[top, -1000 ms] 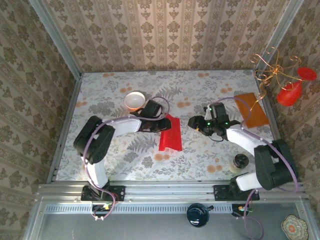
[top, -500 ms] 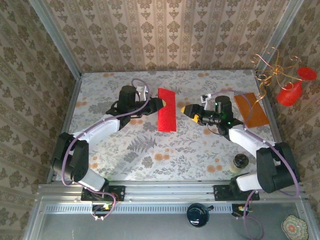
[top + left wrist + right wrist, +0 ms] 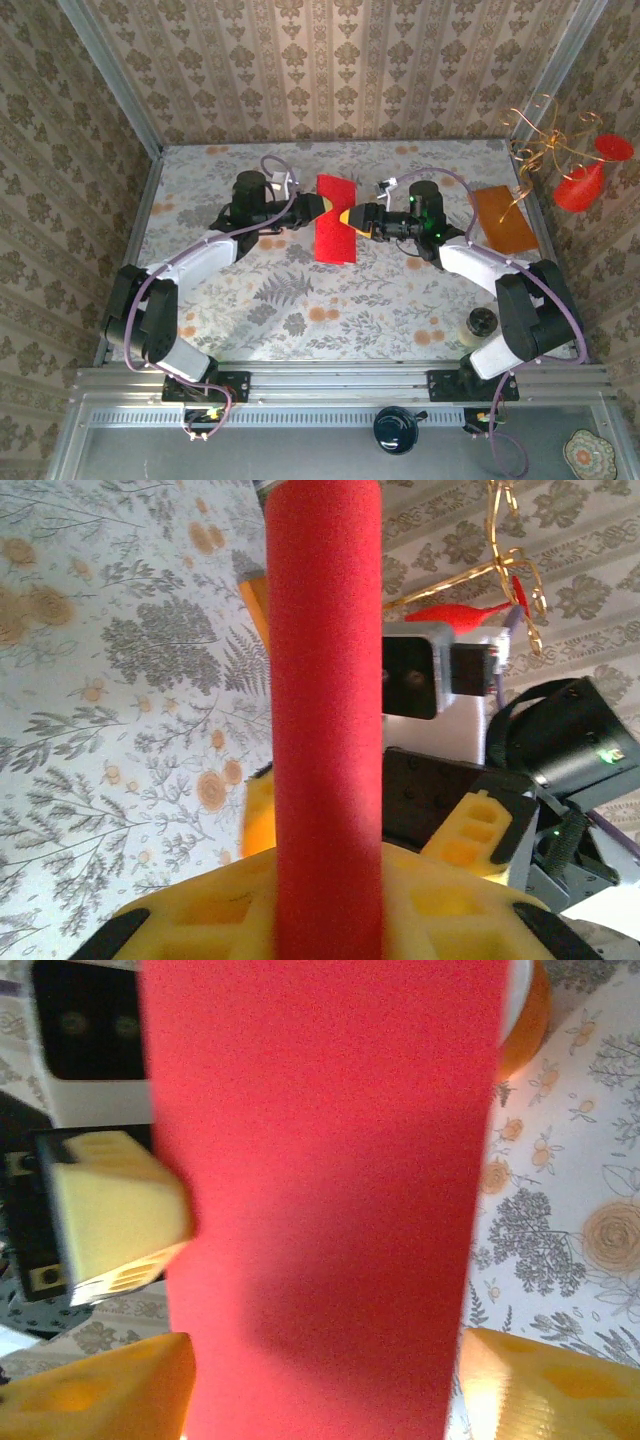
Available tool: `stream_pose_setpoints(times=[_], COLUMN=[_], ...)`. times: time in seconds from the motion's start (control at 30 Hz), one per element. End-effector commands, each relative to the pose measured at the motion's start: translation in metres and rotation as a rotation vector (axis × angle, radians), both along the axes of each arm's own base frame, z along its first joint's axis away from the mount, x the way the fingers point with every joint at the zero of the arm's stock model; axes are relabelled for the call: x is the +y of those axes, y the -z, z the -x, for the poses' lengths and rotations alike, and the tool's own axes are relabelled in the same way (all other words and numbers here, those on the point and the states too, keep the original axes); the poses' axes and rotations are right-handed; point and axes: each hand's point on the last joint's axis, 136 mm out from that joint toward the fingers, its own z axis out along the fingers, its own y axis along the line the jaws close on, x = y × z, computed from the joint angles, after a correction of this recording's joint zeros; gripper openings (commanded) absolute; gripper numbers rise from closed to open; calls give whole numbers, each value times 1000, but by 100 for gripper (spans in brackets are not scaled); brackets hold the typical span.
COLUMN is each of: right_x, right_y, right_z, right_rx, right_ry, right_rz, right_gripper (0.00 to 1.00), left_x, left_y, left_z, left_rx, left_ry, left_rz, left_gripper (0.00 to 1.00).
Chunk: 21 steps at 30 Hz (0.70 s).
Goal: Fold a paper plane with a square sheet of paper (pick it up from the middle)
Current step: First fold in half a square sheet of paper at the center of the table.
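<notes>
Two-handed | left end effector [image 3: 314,207] pinching paper [image 3: 335,225] | wrist view: right end effector [image 3: 325,1385] spread astride it

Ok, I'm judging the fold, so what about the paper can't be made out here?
Top view: creases on the red paper too small to tell.
Left wrist: paper a blurred strip; the left tool hides its own grip.
Right wrist: paper cut off top and bottom; whether the right tool touches it, unclear.

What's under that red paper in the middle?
The flowered tabletop shows all around the paper; the patch straight below it is covered, so anything there can't be seen.
</notes>
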Motion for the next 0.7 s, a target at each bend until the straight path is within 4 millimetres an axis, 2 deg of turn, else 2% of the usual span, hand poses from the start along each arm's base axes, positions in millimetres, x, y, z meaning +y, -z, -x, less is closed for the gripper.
stream_pose_setpoints(times=[0.0, 0.13, 0.33, 0.67], right_x=[5, 2, 1, -2], right_y=[-23, -19, -14, 0], right_z=[4, 4, 3, -2], right_rx=[-40, -18, 3, 54], right_ry=[-50, -32, -18, 12], right_rz=[-43, -19, -10, 44], right_gripper=[62, 54, 43, 11], left_x=[7, 12, 14, 13], left_y=[14, 26, 34, 38], left_z=[-4, -6, -4, -1], left_rx=[27, 49, 63, 80], left_ry=[-22, -41, -41, -33], left_rz=[-24, -59, -73, -62], left_gripper=[26, 26, 26, 27])
